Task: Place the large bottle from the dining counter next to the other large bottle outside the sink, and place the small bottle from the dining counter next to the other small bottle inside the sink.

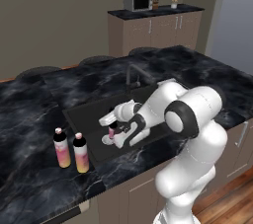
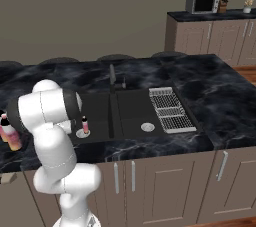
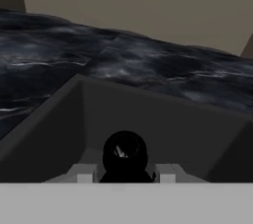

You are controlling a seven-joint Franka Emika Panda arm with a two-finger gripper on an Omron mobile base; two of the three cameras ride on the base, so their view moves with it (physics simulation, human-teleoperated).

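2 large pink-yellow bottles already stand side by side on the dining counter, just outside the sink's near-left rim, so I judge the large-bottle half of the task done. What's left is the small-bottle half, and it looks close to finished. Gripper is down inside the left basin of the sink, with the arm folded over the front rim. In the hand view a small black bottle sits between the 2 finger tips, seen roughly end-on, with the basin's far wall and the marble top behind it; the jaws read as closed on it, not released. The other small bottle, pink with a whitish base, stands upright in the same basin, at the left drain ring in the right base view. In the left base view that pink bottle shows right at the gripper, so the black one is just beside it. I can't tell from these pictures whether the black bottle's base is already touching the basin floor or hanging above it. Remaining, by my read: set it down upright beside the pink one without knocking it, open the jaws, pull the arm clear. Drain rack on the right basin isn't involved.
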